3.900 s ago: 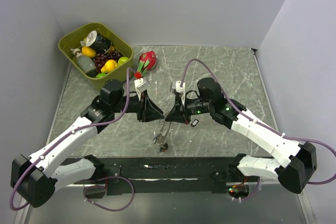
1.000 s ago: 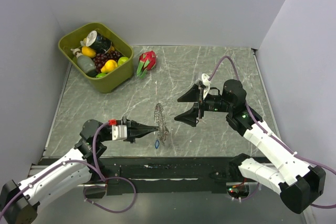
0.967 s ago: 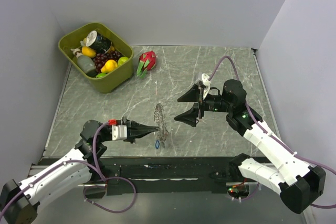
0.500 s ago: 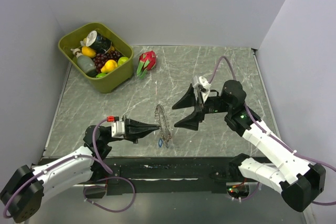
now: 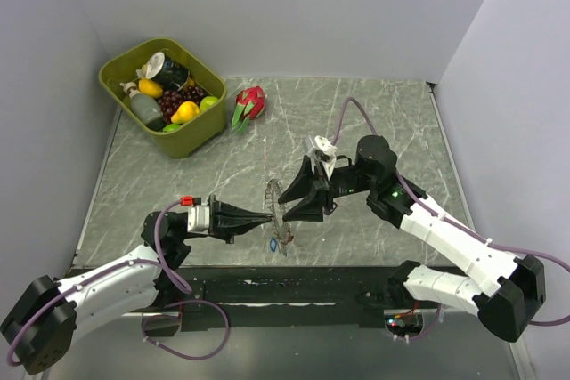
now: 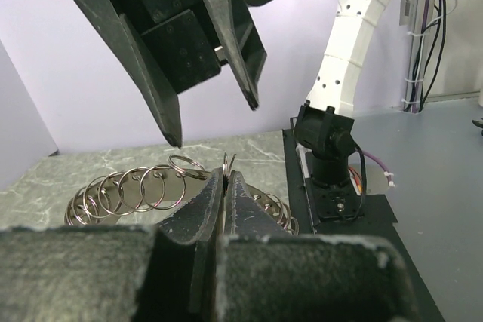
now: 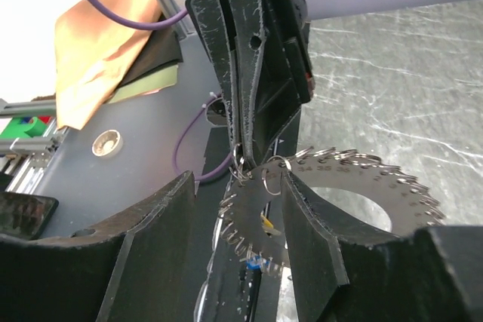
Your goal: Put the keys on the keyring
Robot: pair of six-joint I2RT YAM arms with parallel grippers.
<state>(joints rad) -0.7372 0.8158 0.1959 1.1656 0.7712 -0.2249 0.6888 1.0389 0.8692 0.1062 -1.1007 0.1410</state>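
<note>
The keyring (image 5: 278, 214), a toothed metal disc fringed with small split rings, stands on edge above the table. My left gripper (image 5: 264, 217) is shut on one small ring at its rim (image 6: 225, 165), and the other rings fan out to the left (image 6: 136, 190). My right gripper (image 5: 297, 199) is open, and its two fingers (image 7: 155, 235) are just short of the keyring's rim (image 7: 362, 186) where the left fingers (image 7: 243, 73) hold it. A blue-tagged key (image 5: 272, 244) hangs from the bottom of the ring (image 7: 254, 262). Something small and yellow shows behind the disc.
A green bin (image 5: 116, 67) of fruit and bottles sits at the back left, with a red dragon fruit (image 5: 250, 102) beside it. The black base rail (image 5: 285, 287) runs along the near edge below the keyring.
My right gripper has moved up, and its jaws have opened near the rim. The left gripper has shut on the ring and moved a short way.
</note>
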